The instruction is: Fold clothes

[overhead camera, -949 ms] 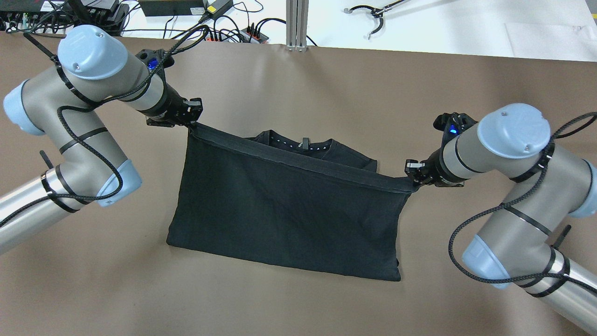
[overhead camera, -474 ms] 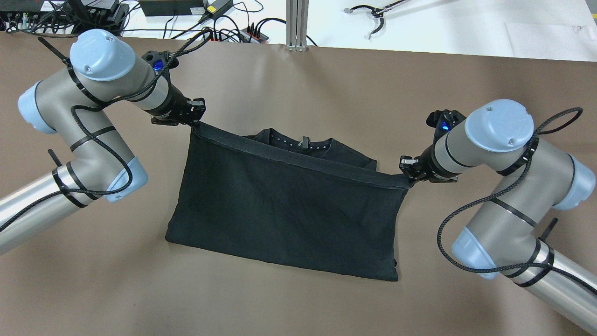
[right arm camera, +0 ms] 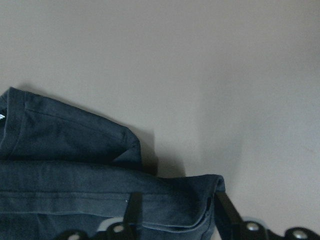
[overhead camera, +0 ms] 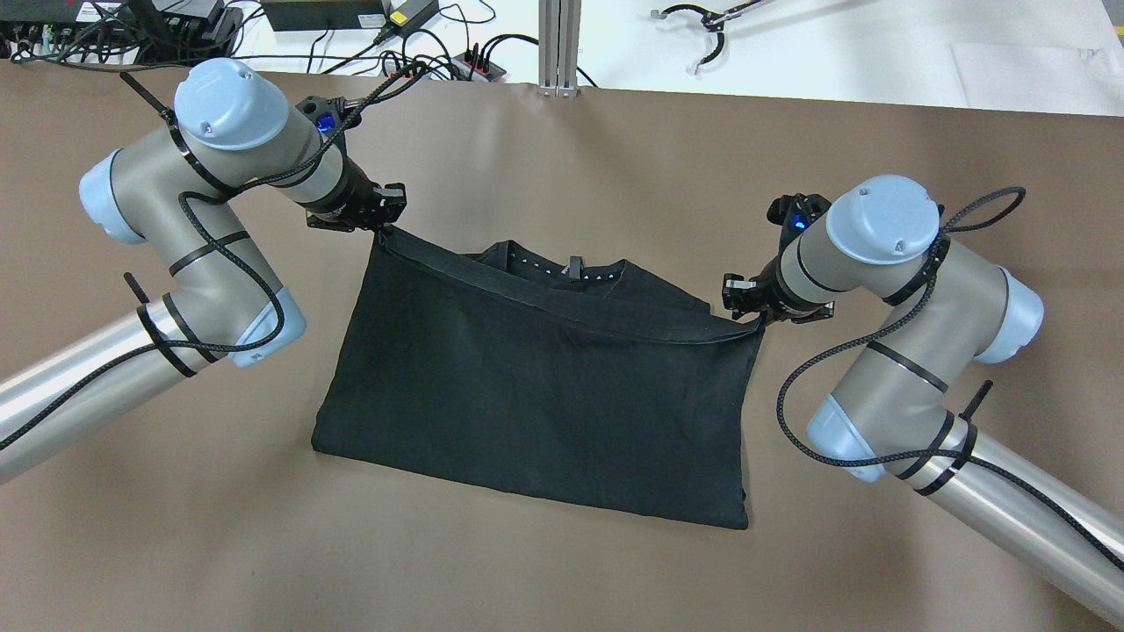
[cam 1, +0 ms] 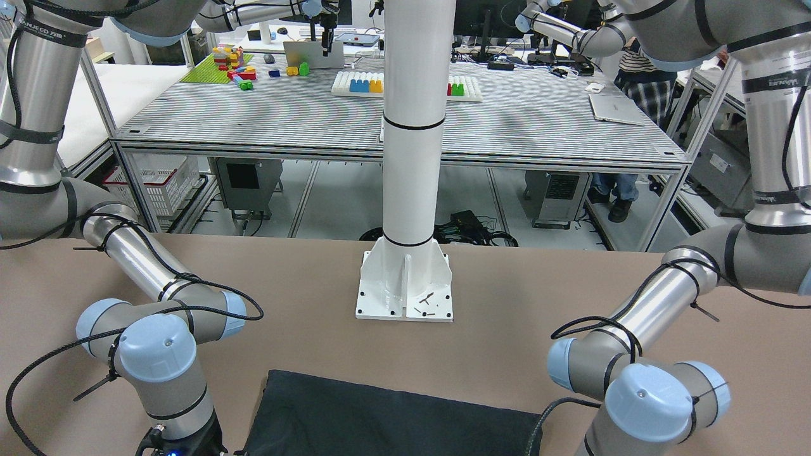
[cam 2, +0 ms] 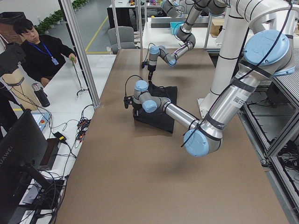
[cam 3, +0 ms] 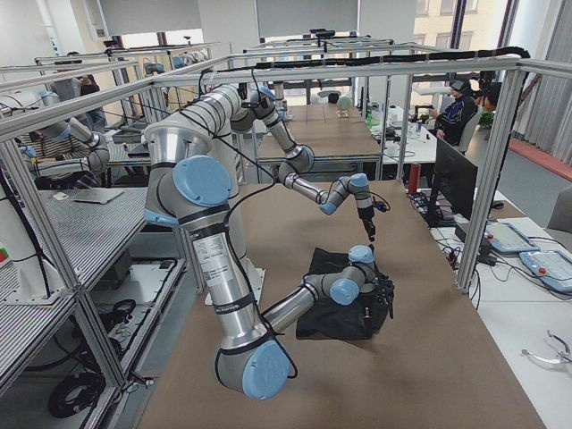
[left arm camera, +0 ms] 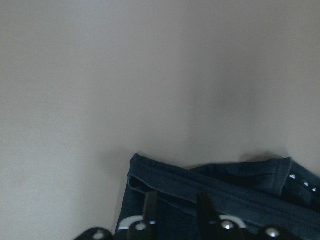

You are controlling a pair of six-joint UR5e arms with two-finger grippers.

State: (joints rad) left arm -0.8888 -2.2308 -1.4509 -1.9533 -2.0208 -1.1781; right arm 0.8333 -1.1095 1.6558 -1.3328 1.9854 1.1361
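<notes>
The clothes (overhead camera: 544,386) are one black shirt lying on the brown table, its lower half folded up and slack along its hemmed edge. My left gripper (overhead camera: 379,224) is opening on the hem's left corner and my right gripper (overhead camera: 753,318) on its right corner. The collar (overhead camera: 571,268) with small studs shows just beyond the raised hem. In the left wrist view the gripper's fingers are parted at the hem of the clothes (left arm camera: 225,190). The right wrist view shows that gripper (right arm camera: 177,215) opening on the clothes (right arm camera: 75,150). The clothes' near edge (cam 1: 380,424) also appears in the front-facing view.
A white post on a base plate (cam 1: 405,291) stands at the robot's side of the table. At the far edge are an aluminium upright (overhead camera: 559,44) and cables with a power strip (overhead camera: 439,61). A person (cam 2: 42,51) sits beyond the far edge.
Both arms have carried the hem farther from the robot, toward the collar. The right gripper has also moved inward to the left, so the raised hem now sags slightly.
</notes>
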